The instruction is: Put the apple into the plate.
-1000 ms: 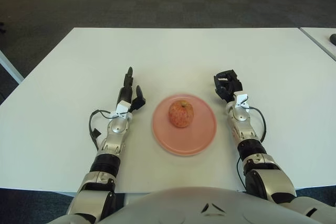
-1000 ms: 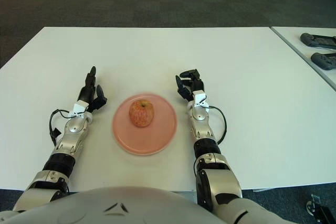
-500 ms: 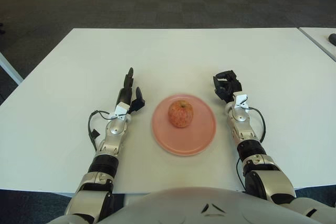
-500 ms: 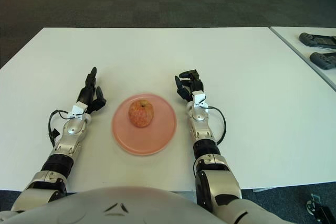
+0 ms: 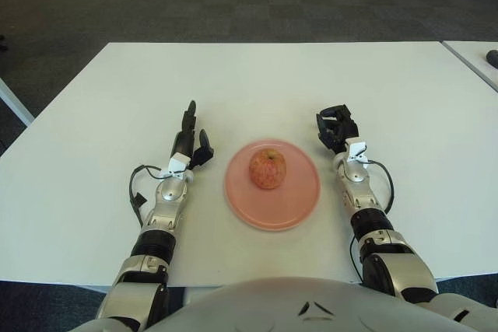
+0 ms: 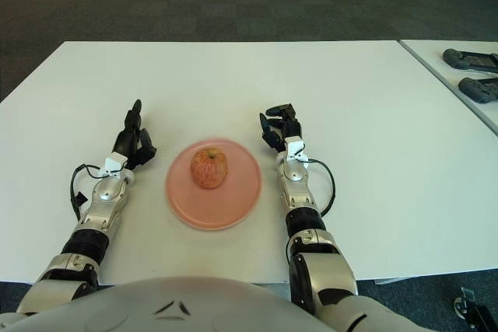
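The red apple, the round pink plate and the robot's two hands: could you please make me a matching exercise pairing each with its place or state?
Things:
1. red apple
2. round pink plate
3. left hand
4. right hand

Places or states:
A. left of the plate, fingers extended
B. lies on the white table
C. right of the plate, fingers curled, empty
D. sits on the plate

Pairs: 1-D, 2-B, 3-A, 4-C

Left hand lies forward with fingers extended; right hand shows fingers curled, holding nothing.
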Action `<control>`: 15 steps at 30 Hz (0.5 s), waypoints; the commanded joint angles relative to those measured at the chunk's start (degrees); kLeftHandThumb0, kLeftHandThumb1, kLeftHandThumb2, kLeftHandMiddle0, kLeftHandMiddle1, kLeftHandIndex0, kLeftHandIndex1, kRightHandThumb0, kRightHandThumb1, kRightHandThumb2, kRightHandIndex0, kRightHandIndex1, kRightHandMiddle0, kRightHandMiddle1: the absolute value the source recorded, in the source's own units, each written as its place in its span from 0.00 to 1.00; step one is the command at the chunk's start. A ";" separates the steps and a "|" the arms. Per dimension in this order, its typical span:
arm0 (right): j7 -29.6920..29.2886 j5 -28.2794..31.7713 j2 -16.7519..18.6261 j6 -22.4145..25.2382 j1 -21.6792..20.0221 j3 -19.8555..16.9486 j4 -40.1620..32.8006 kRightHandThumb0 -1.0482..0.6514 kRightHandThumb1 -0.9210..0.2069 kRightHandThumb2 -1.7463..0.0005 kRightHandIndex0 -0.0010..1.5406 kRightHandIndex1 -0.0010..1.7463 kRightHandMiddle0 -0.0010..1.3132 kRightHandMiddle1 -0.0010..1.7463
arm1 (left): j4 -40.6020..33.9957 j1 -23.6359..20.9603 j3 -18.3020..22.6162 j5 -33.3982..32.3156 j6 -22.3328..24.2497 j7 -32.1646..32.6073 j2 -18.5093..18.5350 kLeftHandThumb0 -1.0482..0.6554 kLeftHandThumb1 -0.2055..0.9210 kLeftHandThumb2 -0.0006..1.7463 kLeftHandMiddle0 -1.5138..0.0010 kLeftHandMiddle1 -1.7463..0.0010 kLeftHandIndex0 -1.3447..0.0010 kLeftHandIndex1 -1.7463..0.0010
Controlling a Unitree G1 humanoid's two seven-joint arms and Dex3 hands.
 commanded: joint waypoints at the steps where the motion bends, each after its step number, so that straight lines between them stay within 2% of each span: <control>1: 0.72 0.76 0.18 -0.02 1.88 -0.26 3.99 0.37 0.09 0.61 0.16 0.29 0.02 0.55 | 1.44 2.24 -0.13 0.49 2.19 0.15 -0.26 0.04 1.00 0.62 1.00 1.00 1.00 0.92; 5: 1.80 1.30 -0.07 -3.25 1.45 -0.61 5.80 0.32 0.02 0.61 0.14 0.14 0.00 0.35 | 1.48 2.21 -0.03 0.35 2.30 0.35 -0.45 0.05 1.00 0.63 1.00 1.00 1.00 0.92; 7: 2.36 1.57 -0.17 -4.77 1.34 -0.81 6.70 0.31 0.01 0.60 0.13 0.11 0.00 0.31 | 1.49 2.23 0.05 0.20 2.18 0.32 -0.53 0.05 1.00 0.63 1.00 1.00 1.00 0.92; 11: 3.45 2.10 -0.50 -7.31 0.91 -1.27 8.64 0.31 0.00 0.57 0.12 0.08 0.00 0.27 | 1.75 2.06 0.18 0.14 1.98 0.44 -0.71 0.05 1.00 0.64 1.00 1.00 1.00 0.92; 15: 4.69 2.66 -0.82 -9.68 0.37 -1.74 10.57 0.31 0.00 0.56 0.12 0.06 0.00 0.28 | 1.91 1.93 0.26 0.33 1.84 0.83 -0.81 0.05 1.00 0.64 1.00 1.00 1.00 0.93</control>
